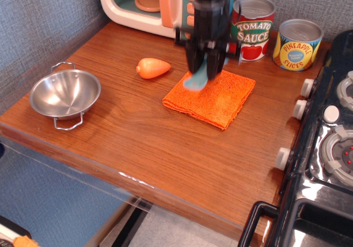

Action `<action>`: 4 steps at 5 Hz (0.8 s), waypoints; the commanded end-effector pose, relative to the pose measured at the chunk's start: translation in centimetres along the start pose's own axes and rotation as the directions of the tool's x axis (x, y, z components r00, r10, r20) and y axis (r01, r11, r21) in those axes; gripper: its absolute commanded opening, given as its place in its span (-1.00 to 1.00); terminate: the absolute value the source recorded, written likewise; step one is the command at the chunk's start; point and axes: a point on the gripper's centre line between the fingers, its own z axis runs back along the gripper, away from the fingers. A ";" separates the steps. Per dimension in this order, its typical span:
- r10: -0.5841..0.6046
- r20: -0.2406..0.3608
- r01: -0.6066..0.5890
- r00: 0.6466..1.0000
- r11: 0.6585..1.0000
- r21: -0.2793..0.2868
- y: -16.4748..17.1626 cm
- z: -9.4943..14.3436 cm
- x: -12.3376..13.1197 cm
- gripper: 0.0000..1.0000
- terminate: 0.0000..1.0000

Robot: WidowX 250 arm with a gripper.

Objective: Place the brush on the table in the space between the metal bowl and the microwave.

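Note:
My gripper (204, 65) is shut on the teal brush (196, 79) and holds it lifted a little above the far edge of an orange cloth (211, 97). Only the brush's flat handle end shows below the fingers; its bristles are hidden. The metal bowl (64, 94) with wire loop handles sits at the front left corner of the wooden table (138, 142). The cream and teal microwave (148, 4) stands at the back, with its door shut. My arm hides part of its button panel.
An orange toy carrot (153, 68) lies between the bowl and the cloth. A tomato sauce can (251, 27) and a pineapple can (298, 44) stand at the back right. A black stove (325, 148) borders the table's right side. Grey walls run along the left and back.

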 end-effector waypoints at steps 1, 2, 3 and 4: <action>0.118 0.139 -0.129 0.983 0.989 0.073 9.1 5.4 0.5 -1.00 -1.00; 0.167 0.126 -0.180 0.978 0.978 0.102 14.2 4.6 1.0 -1.00 -1.00; 0.181 0.114 -0.196 0.977 0.971 0.136 17.4 4.0 1.2 -1.00 -1.00; 0.181 0.090 -0.193 0.979 0.969 0.156 18.4 3.4 1.0 -1.00 -1.00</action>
